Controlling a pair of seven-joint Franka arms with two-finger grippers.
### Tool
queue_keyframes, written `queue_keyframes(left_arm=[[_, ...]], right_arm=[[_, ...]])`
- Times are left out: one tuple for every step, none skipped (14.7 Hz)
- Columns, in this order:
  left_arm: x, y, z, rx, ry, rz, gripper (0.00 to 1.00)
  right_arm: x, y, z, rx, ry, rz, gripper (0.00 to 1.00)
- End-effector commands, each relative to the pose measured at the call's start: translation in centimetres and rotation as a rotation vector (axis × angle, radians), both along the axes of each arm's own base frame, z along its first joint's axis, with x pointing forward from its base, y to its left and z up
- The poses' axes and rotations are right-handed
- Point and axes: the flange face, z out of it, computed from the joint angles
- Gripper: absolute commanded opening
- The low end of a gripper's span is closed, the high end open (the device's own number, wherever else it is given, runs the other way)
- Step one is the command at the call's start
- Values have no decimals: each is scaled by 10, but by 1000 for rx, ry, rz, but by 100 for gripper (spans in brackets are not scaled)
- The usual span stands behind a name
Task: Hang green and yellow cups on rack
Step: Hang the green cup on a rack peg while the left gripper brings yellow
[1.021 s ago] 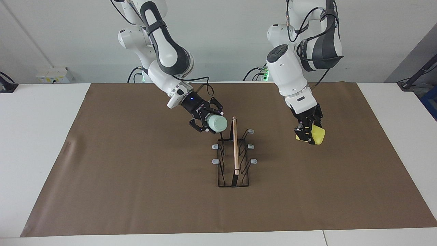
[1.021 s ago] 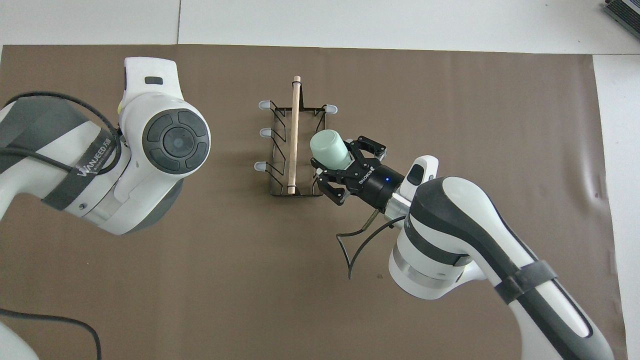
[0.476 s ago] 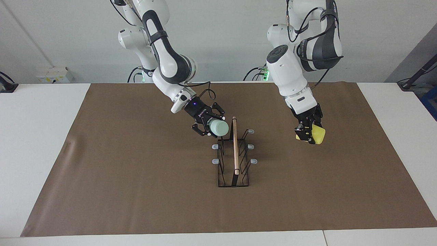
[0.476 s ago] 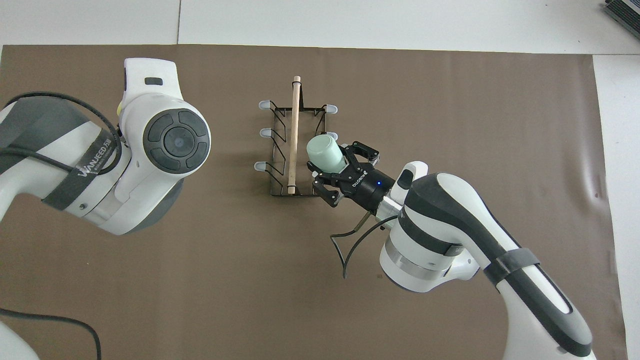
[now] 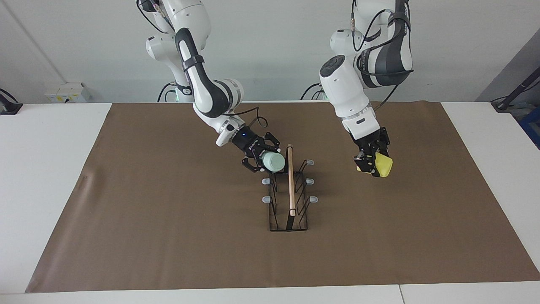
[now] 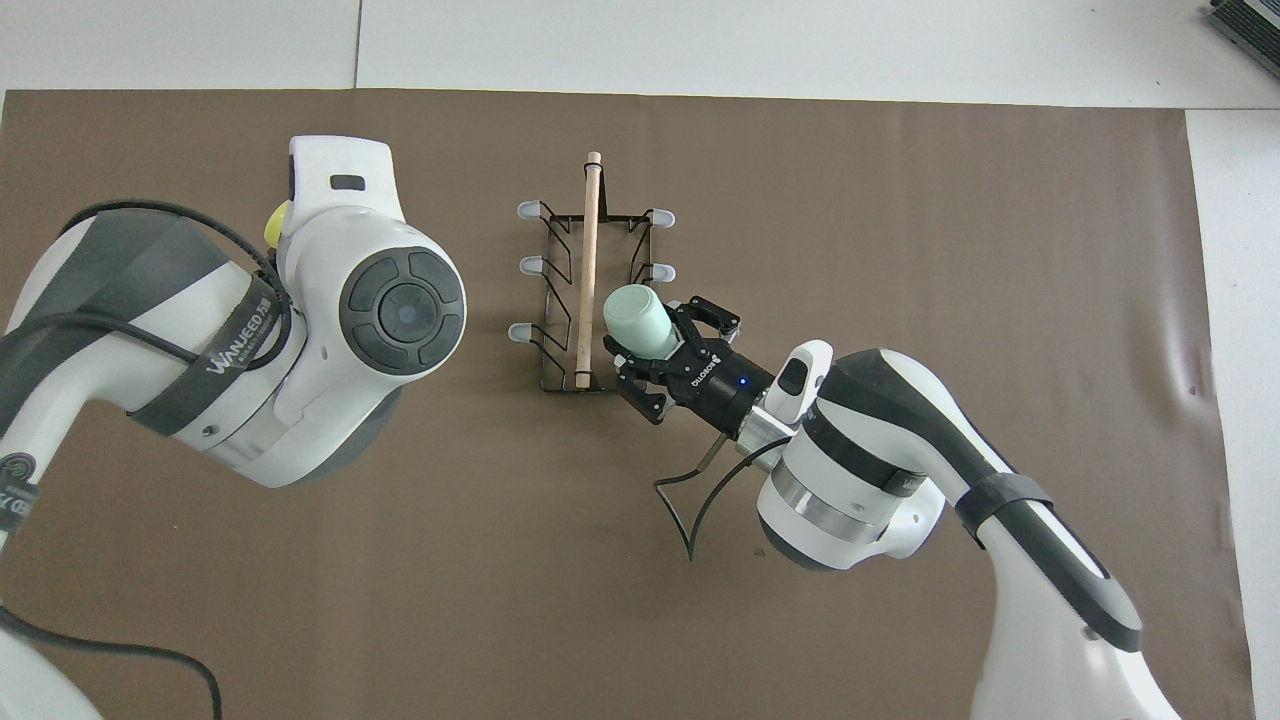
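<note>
The black wire rack [image 5: 274, 211] with its wooden rod [image 5: 290, 185] stands mid-mat; it also shows in the overhead view [image 6: 557, 300]. My right gripper [image 5: 265, 158] is shut on the pale green cup [image 5: 273, 162], held on its side against the rack's end nearest the robots, on the right arm's side, covering the prong there. The overhead view shows this gripper [image 6: 668, 350] and the green cup [image 6: 634, 320] too. My left gripper [image 5: 370, 163] is shut on the yellow cup [image 5: 382, 166], held above the mat toward the left arm's end. Overhead, only a sliver of the yellow cup [image 6: 274, 222] shows.
A brown mat [image 5: 168, 219] covers the white table [image 5: 46, 169]. Five grey-tipped prongs show, for example one [image 5: 265, 181] on the right arm's side and one [image 5: 310, 162] on the left arm's side. A loose cable [image 6: 690, 500] hangs from the right wrist.
My right gripper has carried the green cup down and in against the rack's nearest prong. My left gripper has moved a little toward the rack with the yellow cup.
</note>
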Motion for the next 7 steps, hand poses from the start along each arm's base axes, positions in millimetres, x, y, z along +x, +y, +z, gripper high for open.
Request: queue_keyframes(left_arm=[[-15, -15, -3, 53, -69, -4, 0], [-17, -19, -3, 60, -91, -4, 0], [-21, -30, -4, 67, -121, -9, 0], [-23, -36, -4, 80, -137, -18, 0], [-28, -45, -6, 84, -137, -27, 0], [-33, -57, -13, 84, -136, -36, 0], [-35, -60, -21, 100, -129, -28, 0]], right_arm=[[6, -10, -24, -6, -33, -14, 0], [6, -11, -25, -10, -29, -17, 14], [5, -13, -26, -15, -26, -19, 19], [5, -14, -27, -20, -23, -21, 50], [5, -17, -30, -41, -9, -29, 91], [4, -19, -32, -53, 0, -34, 100], [4, -20, -33, -58, 4, -37, 100]])
